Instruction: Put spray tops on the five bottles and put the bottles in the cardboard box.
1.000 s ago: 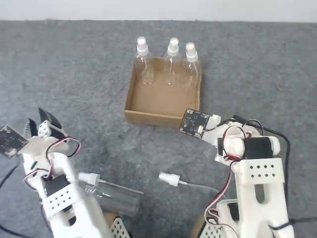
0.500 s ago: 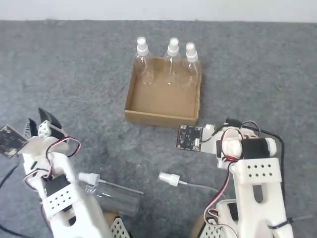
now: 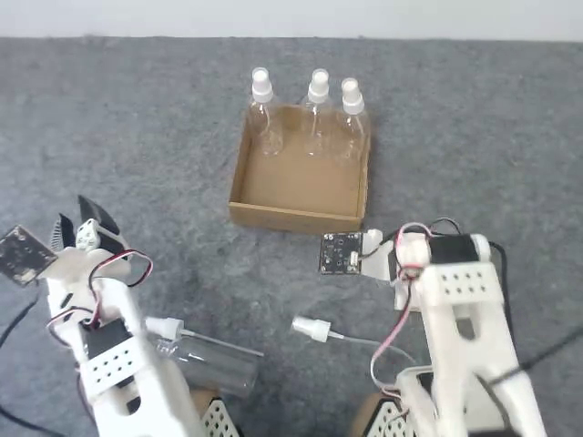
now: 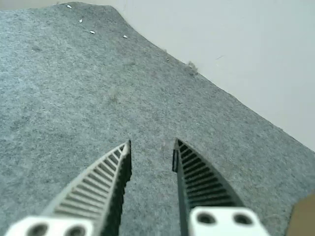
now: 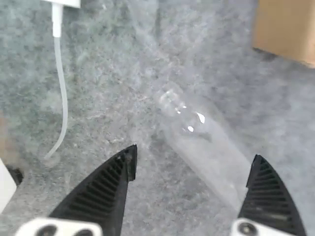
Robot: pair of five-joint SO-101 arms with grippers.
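Note:
The cardboard box [image 3: 296,217] stands mid-table with three capped clear bottles [image 3: 317,111] upright along its far side. A fourth bottle, uncapped [image 3: 205,357], lies by the left arm's base with a loose spray top beside it. On the carpet sits another loose white spray top [image 3: 311,327], its thin tube trailing right. In the right wrist view my right gripper [image 5: 194,152] is open, one finger on each side of another uncapped clear bottle [image 5: 197,132] that lies on the carpet. The spray top [image 5: 66,4] lies beyond it. My left gripper [image 4: 151,143] is open over bare carpet at the near left [image 3: 80,218].
Grey carpet covers the table, and a pale wall runs along its far side. The box corner [image 5: 285,27] lies close beyond the uncapped bottle at my right gripper. The right arm [image 3: 437,273] stands just in front of the box's near right corner.
The right arm's wrist has drawn back from the box's near right corner and swung left and lower. The left arm has shifted only slightly.

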